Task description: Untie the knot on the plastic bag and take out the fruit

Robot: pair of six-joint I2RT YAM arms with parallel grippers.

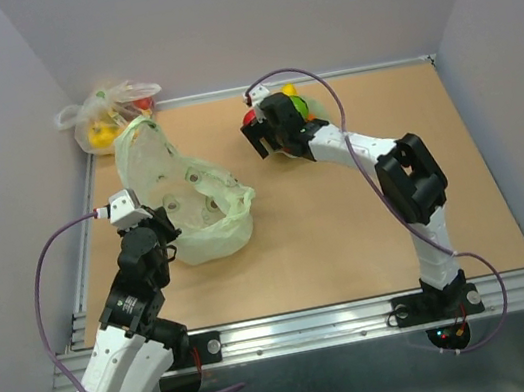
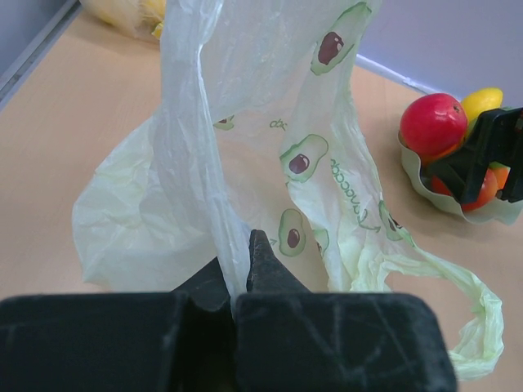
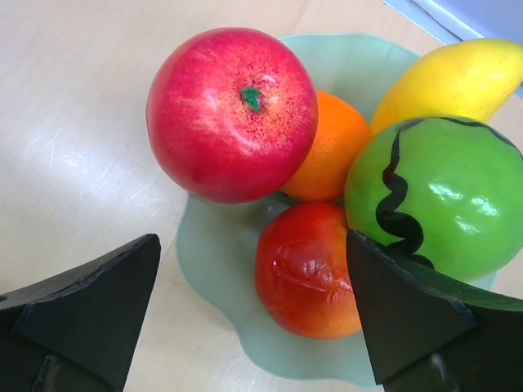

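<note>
Left jaws pinch the thin pale-green plastic bag (image 2: 184, 212), left of the wavy green bowl (image 3: 214, 255); right jaws gape above its round toy fruit (image 3: 233, 114).

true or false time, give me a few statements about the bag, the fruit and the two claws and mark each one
1. The left claw is shut on the thin film of the plastic bag. True.
2. The right claw is clamped on the red apple. False: it is open over the bowl and grips nothing.
3. The fruit sits in the bowl, outside the plastic bag. True.
4. The clear bag lies at the near right corner. False: it lies at the far left corner, beyond the plastic bag.
</note>
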